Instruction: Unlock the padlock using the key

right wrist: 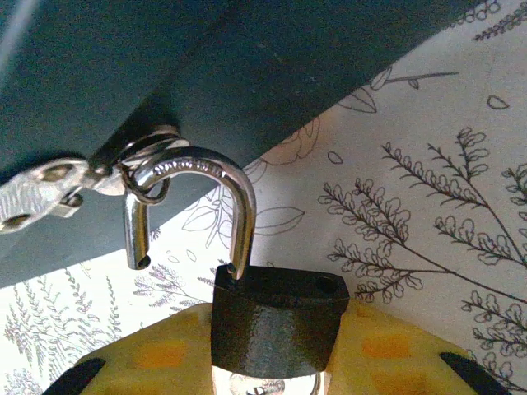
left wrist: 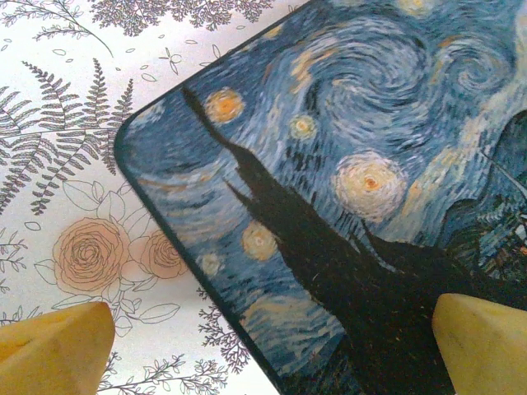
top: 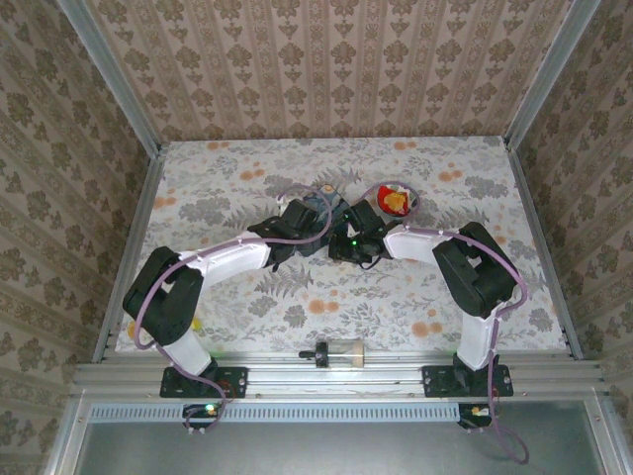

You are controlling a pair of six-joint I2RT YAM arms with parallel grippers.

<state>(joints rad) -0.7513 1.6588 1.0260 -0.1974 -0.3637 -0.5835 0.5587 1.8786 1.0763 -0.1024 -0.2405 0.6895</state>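
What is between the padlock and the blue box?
A small metal ring round the padlock's open shackle, fixed to the box, in the right wrist view.

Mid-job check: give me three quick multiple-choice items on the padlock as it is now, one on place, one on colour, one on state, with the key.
1. Where does the shackle of the padlock hang?
A) through a metal ring at the blue box
B) flat on the table
C) in a bowl

2. What colour is the padlock body?
A) blue
B) red
C) black

3. How does the shackle stand?
A) both legs in the body
B) one leg out, open
C) pulled off wholly

Key:
1 A, the shackle hooks the ring under the box edge.
2 C, the body gripped by the right hand is dark.
3 B, the free leg hangs clear of its hole.
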